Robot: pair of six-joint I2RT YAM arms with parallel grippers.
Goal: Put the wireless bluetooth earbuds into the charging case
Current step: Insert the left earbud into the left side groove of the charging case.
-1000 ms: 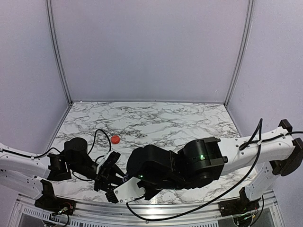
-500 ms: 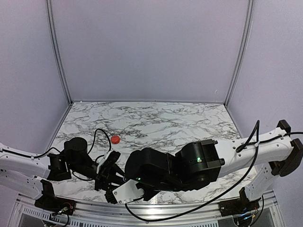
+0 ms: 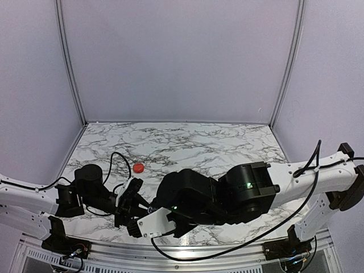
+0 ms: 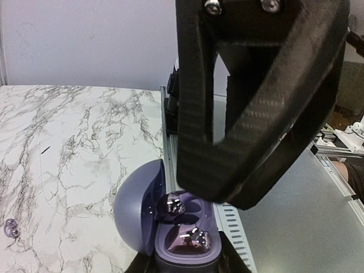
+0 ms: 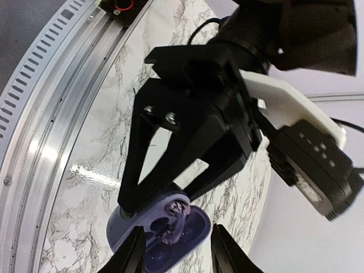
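— Where is the case right now?
— In my left gripper (image 4: 185,268). Its two fingers press on the base of the charging case (image 4: 161,242) from either side, so that hand is pinching it. The case is purple, and in my left wrist view its lid (image 4: 136,209) is swung open to the left.

— And the earbuds?
— One sits in the open case, and the other lies on the table. The one in the case looks glossy and dark, with bright glints.

— What about your right hand?
— My right gripper (image 5: 179,254) hangs above the case, fingers spread wide with nothing between them. In the right wrist view the case shows past the two fingertips. From my left wrist camera its black frame fills the top of the picture.

— Is the case standing on the table?
— No. It is held above the near edge of the marble table (image 3: 227,148), just beside the slotted metal rail (image 4: 230,227).

— Anything else around?
— A small red thing (image 3: 138,168) lies on the marble, well apart from both hands. The other earbud, tiny and pale purple, lies to the left of the case.
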